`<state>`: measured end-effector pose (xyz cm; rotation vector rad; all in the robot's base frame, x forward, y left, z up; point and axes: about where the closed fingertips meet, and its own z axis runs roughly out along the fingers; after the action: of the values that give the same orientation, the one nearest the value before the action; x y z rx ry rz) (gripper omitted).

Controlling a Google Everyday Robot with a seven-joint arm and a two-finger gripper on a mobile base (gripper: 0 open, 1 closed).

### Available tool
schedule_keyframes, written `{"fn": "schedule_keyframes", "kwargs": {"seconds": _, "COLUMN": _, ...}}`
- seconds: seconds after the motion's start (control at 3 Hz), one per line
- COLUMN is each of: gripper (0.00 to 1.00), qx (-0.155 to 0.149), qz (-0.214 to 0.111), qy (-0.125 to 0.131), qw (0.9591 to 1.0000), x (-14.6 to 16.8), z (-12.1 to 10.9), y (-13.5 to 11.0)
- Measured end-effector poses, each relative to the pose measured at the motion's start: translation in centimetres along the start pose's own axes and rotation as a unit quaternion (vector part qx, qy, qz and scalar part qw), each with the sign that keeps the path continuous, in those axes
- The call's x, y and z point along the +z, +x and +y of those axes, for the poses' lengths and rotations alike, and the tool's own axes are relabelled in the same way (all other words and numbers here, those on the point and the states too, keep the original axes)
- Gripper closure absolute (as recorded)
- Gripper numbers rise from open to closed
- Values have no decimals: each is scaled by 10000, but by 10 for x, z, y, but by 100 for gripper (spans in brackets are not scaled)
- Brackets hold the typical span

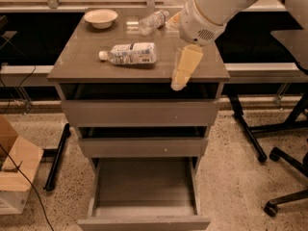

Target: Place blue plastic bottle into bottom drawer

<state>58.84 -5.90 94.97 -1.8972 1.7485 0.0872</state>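
Observation:
The blue plastic bottle [130,53] lies on its side on the cabinet top [82,66], its white cap pointing left. My gripper [178,83] hangs from the white arm over the right front part of the top, to the right of the bottle and apart from it, holding nothing. The bottom drawer [144,184] is pulled out, and its grey inside holds nothing. The two shallower drawers above it stand slightly open.
A cream bowl [100,17] sits at the back left of the top. A smaller clear bottle [153,20] lies at the back centre. A cardboard box [14,177] stands on the floor at left. Office chair legs [284,177] are at right.

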Motion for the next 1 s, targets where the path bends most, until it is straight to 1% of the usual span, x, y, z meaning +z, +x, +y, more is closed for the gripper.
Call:
{"fn": "schedule_keyframes", "kwargs": {"seconds": 0.33, "gripper": 0, "qx": 259, "qz": -245, "qy": 175, "qw": 9992, "x": 32, "z": -28, "y": -13}}
{"fn": "schedule_keyframes", "kwargs": {"seconds": 0.67, "gripper": 0, "qx": 401, "qz": -344, "qy": 300, "qw": 9982, "x": 56, "z": -57, "y": -18}}
{"fn": "schedule_keyframes", "kwargs": {"seconds": 1.0, "gripper": 0, "qx": 386, "qz": -421, "qy": 348, "qw": 9978, "x": 78, "z": -86, "y": -19}}
